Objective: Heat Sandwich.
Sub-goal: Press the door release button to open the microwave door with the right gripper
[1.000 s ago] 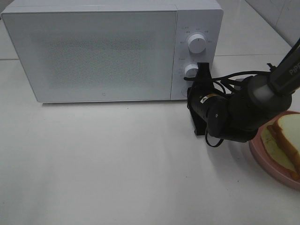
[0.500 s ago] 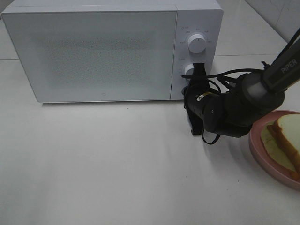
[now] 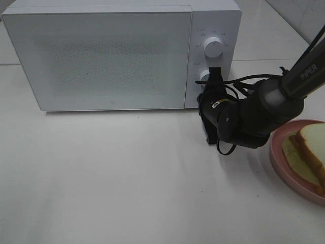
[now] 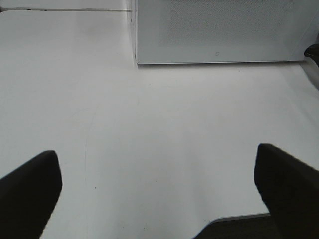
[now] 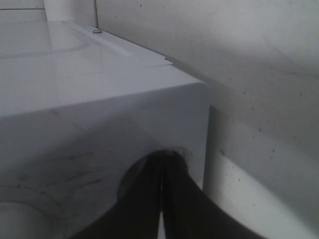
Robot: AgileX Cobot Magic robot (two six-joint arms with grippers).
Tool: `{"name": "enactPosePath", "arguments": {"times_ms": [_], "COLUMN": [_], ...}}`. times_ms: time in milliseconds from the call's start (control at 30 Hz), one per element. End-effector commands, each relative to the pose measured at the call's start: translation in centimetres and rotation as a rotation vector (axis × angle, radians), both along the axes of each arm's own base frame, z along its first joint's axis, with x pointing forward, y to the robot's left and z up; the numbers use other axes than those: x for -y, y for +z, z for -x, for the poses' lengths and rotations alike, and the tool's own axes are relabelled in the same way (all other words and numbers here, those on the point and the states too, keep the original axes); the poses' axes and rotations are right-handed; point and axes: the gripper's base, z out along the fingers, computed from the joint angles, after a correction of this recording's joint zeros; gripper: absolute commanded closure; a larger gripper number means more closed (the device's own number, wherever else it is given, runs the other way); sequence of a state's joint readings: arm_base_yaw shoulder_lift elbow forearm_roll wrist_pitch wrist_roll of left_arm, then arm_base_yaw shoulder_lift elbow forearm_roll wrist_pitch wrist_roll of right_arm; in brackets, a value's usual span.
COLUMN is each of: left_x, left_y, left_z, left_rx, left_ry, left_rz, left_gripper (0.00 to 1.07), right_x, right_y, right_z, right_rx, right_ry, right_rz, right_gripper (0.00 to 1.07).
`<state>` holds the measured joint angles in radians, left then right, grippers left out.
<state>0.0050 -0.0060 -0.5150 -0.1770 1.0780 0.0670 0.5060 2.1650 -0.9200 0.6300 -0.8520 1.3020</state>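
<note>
Worktop (image 3: 127, 178): pale, glossy, fills most of the high view. White microwave (image 3: 101, 56) sits on it across the upper left and centre of the frame, door shut. Its front is speckled grey, so the inside can't be made out. The control strip is on the microwave's right end w/ two white knobs. The upper knob (image 3: 214, 47) is in plain view. The lower knob (image 3: 205, 75) is partly hidden behind black hardware.

Right arm (image 3: 264, 109): dark, bulky, cables looped round it. It comes in from the right edge and reaches across to the control strip. The right tool (image 3: 202, 97) is at the bottom of that strip, below the lower knob. In the wrist view its fingers are pressed together, tips against a round recess near the microwave's corner. They grip nothing.

Pink plate (image 3: 279, 157): round, at the lower right edge of the frame and partly cut off. It rests on the worktop, apart from the microwave and just beside the arm's elbow. On it is the sandwich (image 3: 307, 150): thick white bread, tan crust, an orange-red strip of filling and a pale yellow-green layer at the side.

Left tool (image 4: 159, 189): shows in its own wrist view only. Its fingers (image 4: 30, 189) are spread wide apart over bare worktop, w/ the microwave's front ahead of it.
</note>
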Motion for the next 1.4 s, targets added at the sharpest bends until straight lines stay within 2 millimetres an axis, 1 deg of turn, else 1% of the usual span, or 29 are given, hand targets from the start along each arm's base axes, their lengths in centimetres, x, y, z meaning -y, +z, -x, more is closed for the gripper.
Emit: {"name": "enactPosePath", "arguments": {"times_ms": [33,233,433,733,867,933,1067,1167,1400], "left_x": [0.0,0.0,0.0,0.0,0.0,0.0,0.0,0.0,0.0], "left_y": [0.0,0.0,0.0,0.0,0.0,0.0,0.0,0.0,0.0], "left_z": [0.2,0.2,0.2,0.2,0.2,0.2,0.2,0.2,0.2], "left_rx": [0.018,0.018,0.018,0.018,0.018,0.018,0.018,0.018,0.018], "left_ry": [-0.006,-0.006,-0.006,-0.006,-0.006,-0.006,-0.006,-0.006,-0.006], "left_rz": [0.01,0.01,0.01,0.01,0.01,0.01,0.01,0.01,0.01], "left_gripper": [0.09,0.09,0.09,0.09,0.09,0.09,0.09,0.09,0.09], "right_x": [0.9,1.0,0.7,0.5,0.2,0.1,0.0,-0.1,-0.1], "right_y": [4.1,5.2,5.5,5.2,4.5,4.4,4.5,4.9,4.9], "right_z": [-2.6,-3.2,-3.9,-4.0,-3.9,-3.9,-3.8,-3.8,-3.8], "right_rx": [0.323,0.388,0.411,0.378,0.289,0.281,0.279,0.267,0.248], "right_ry": [-0.102,-0.151,-0.15,-0.133,-0.101,-0.099,-0.095,-0.084,-0.073], "right_rz": [0.009,0.019,0.012,0.022,0.01,0.008,0.007,0.002,0.005], "right_gripper": [1.04,1.04,1.04,1.03,1.02,1.02,1.02,1.02,1.02]}}
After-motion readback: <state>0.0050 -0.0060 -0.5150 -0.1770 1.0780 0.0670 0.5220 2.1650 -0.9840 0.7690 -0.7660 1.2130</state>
